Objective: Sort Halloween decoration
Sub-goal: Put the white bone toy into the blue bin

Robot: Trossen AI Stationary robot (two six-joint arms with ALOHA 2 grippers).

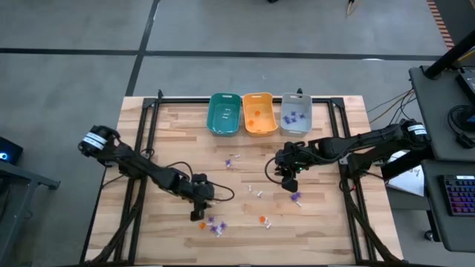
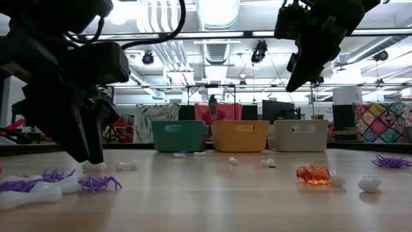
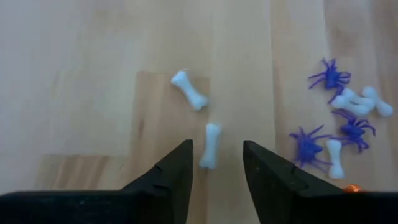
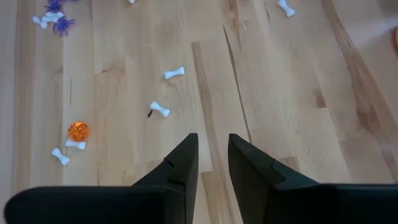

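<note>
- The Halloween decoration is a scatter of tiny trinkets on the wooden surface: white bones, purple spiders and two orange pumpkins, spread across the middle and toward the near edge. A few already lie in the bins at the far edge.
- The left end effector hangs low over the near-left part of the surface, its jaws a narrow gap apart and empty, with one bone lying just ahead between the tips.
- The right end effector sits raised over the right-middle, jaws narrowly parted, holding nothing.
- These pieces look like light, stiff plastic, likely to skid or flip if nudged.
- A bone is best pinched across its thin shaft, between the knobbed ends.
- The spiders' thin legs probably bend; gripping the body seems safer.
- Each pumpkin looks glossy and rounded, so it may slip; a centred pinch across its widest part suits it.
</note>
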